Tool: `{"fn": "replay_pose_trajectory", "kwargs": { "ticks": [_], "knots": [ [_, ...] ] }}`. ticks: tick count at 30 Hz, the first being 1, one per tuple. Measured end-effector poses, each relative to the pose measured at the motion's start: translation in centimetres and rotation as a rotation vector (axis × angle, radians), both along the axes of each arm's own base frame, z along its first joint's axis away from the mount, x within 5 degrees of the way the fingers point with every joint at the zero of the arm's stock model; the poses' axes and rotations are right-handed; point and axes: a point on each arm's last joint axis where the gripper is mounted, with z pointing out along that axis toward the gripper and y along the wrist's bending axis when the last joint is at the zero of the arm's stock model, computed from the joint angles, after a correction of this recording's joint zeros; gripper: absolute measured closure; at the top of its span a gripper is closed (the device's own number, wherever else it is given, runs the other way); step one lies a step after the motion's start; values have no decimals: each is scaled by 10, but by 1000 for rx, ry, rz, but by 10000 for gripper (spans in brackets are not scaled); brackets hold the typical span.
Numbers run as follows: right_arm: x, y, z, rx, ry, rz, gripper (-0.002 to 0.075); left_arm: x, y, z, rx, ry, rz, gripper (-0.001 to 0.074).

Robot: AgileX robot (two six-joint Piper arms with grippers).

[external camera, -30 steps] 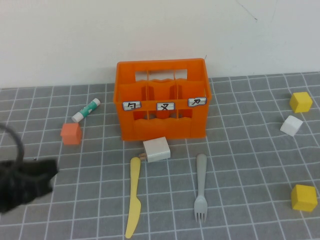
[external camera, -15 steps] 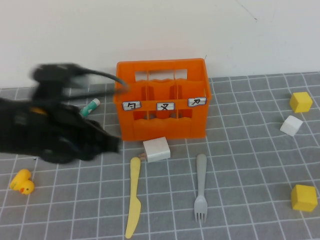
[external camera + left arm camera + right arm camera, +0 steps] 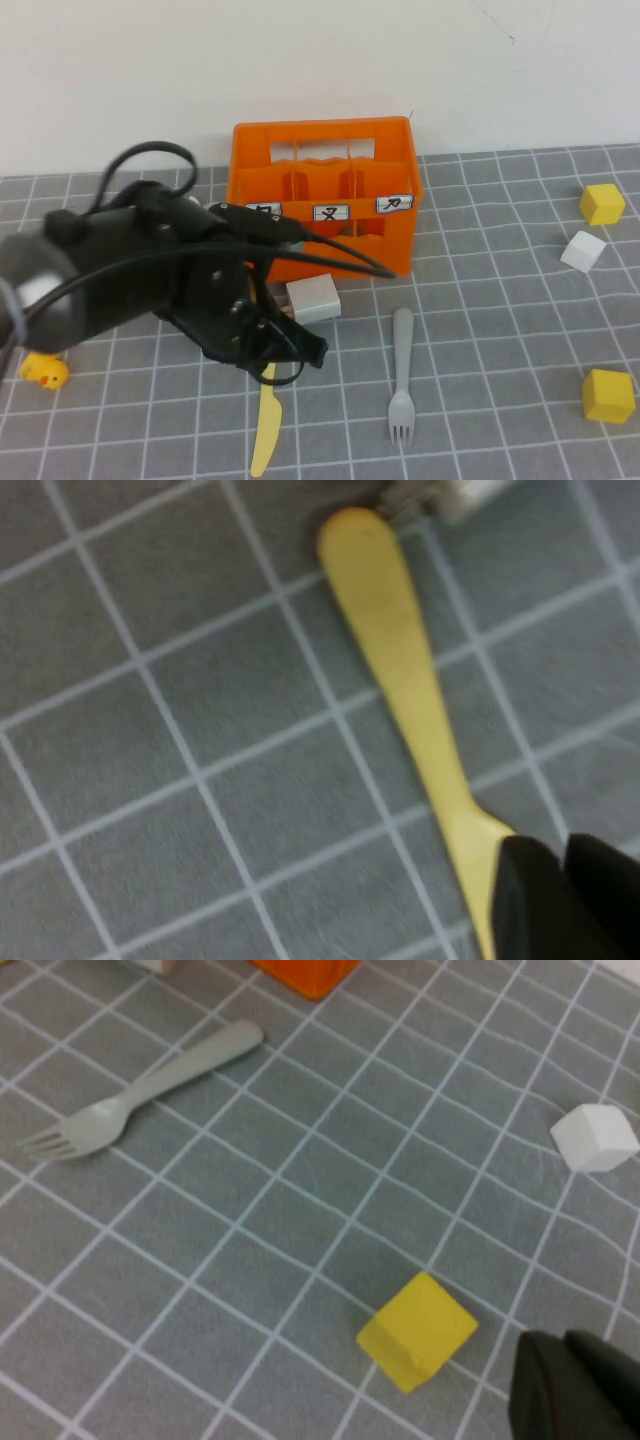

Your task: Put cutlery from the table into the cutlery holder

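Observation:
The pale-yellow knife (image 3: 263,440) lies on the grey grid table (image 3: 480,330) in front of the orange cutlery holder (image 3: 395,240); my left arm hides its handle in the high view. My left gripper (image 3: 306,352) hovers over the knife, fingers just opening and empty. In the left wrist view the knife (image 3: 400,660) runs lengthwise, with the left gripper (image 3: 562,880) over its blade end. The grey fork (image 3: 401,375) lies to the right of the knife and also shows in the right wrist view (image 3: 140,1090). My right gripper (image 3: 565,1385) is shut and empty, out of the high view.
A small white box (image 3: 313,297) sits between the holder and the knife. There are two yellow cubes (image 3: 602,203) (image 3: 608,395) and a white cube (image 3: 583,250) at the right. A yellow duck (image 3: 44,371) is at the left. One yellow cube (image 3: 417,1330) lies near the right gripper.
My left arm has swept in from the left edge and now hangs over the knife's handle, covering the orange cube and glue stick. The cutlery has not moved.

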Motion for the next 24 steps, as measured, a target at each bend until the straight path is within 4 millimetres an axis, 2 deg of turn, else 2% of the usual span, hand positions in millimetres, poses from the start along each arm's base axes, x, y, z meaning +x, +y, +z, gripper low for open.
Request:
{"fn": "replay_pose_trajectory", "kwargs": {
  "ticks": [7,9,20,24],
  "knots": [
    [0,0,-1,-11,-8,8,729,18,-11,-13,17,2,14,421],
    [0,0,-4,-11,-2,4,729,23,-14,-16,17,-3,11,381],
    [2,-3,-6,-20,-32,-32,729,40,-24,-56,55,48,67,367],
    [2,-3,-8,-20,-29,-33,729,42,-24,-61,66,55,78,367]
  ]
}}
